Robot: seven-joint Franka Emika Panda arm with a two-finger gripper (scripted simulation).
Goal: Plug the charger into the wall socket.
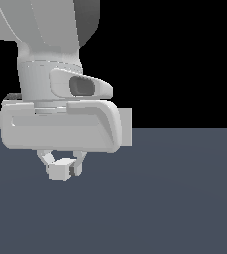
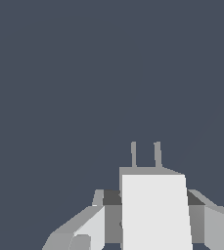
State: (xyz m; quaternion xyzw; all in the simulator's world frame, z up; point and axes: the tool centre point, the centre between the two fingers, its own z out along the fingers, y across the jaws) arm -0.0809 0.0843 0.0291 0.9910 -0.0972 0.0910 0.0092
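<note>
My gripper [image 1: 64, 167] hangs low over the dark grey floor and is shut on the charger [image 1: 58, 171], a small pale grey-white block. In the wrist view the charger [image 2: 155, 211] sits between my two fingers [image 2: 86, 229], and two thin prongs [image 2: 145, 154] stick out of its far end over bare floor. A flat pale grey plate [image 1: 127, 127] shows near the exterior view's middle, behind my hand. It looks like the wall socket, mostly hidden, and its centre dots do not show. The socket is out of the wrist view.
The dark grey floor [image 1: 174, 198] fills the lower half of the exterior view under a black background. My arm and hand body [image 1: 60, 124] fill the exterior view's upper left.
</note>
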